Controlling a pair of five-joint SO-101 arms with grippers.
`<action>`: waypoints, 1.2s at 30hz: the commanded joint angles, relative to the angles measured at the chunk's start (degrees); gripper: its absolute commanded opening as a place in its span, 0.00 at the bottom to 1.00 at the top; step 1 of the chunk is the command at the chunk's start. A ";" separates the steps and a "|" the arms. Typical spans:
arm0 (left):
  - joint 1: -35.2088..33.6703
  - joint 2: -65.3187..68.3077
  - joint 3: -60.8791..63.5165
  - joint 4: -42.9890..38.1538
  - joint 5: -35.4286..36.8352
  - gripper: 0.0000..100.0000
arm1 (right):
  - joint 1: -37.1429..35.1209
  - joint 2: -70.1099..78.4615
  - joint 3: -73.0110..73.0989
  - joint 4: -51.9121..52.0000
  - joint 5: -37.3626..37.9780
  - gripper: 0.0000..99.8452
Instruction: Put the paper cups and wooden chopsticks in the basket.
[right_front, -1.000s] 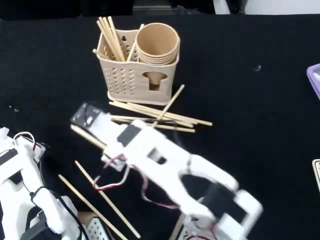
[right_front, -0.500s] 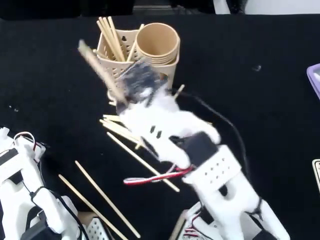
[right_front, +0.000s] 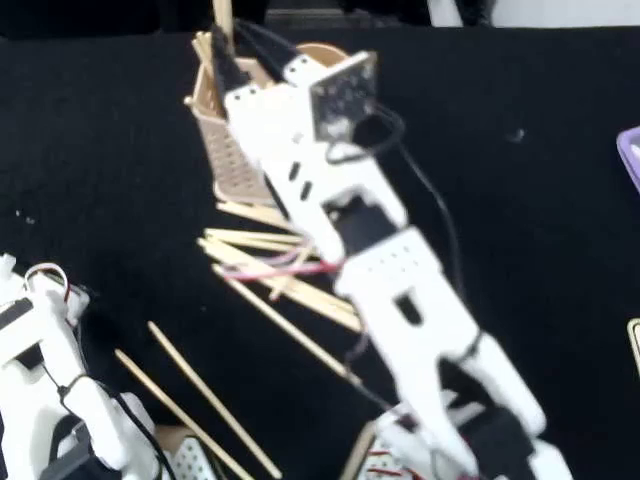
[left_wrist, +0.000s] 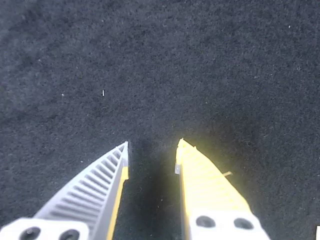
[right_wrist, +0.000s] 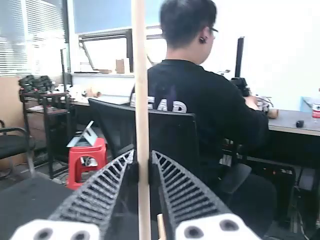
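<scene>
Because the basket sat at eleven o'clock, my right gripper hung above it, holding one chopstick upright, presumably for dropping. Loose chopsticks lay at centre. My left gripper gaped over bare cloth. From the right wrist, plainer than from above, jaws pinched that chopstick.

The black cloth table cover looked matt and finely grained, flecked with lint. At the upper left of the high view, the beige perforated basket had the dull finish of moulded plastic. The loose pale chopsticks below it were bare, unvarnished wood, like the single straight chopstick pinched in the right gripper, whose dark fingers were ribbed plastic. The left gripper had one ribbed grey finger and one smoother yellow. The white arm shell was smooth plastic.
</scene>
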 joint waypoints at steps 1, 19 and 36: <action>-0.40 -0.70 -1.98 -0.70 0.09 0.16 | 2.55 6.20 -7.25 -4.22 -0.44 0.01; 0.75 -0.70 -1.98 -0.70 0.09 0.16 | 3.43 12.53 2.07 -5.01 -0.70 0.13; 2.24 -0.70 -2.07 -0.79 0.00 0.16 | -8.79 -40.48 42.59 20.84 -0.88 0.11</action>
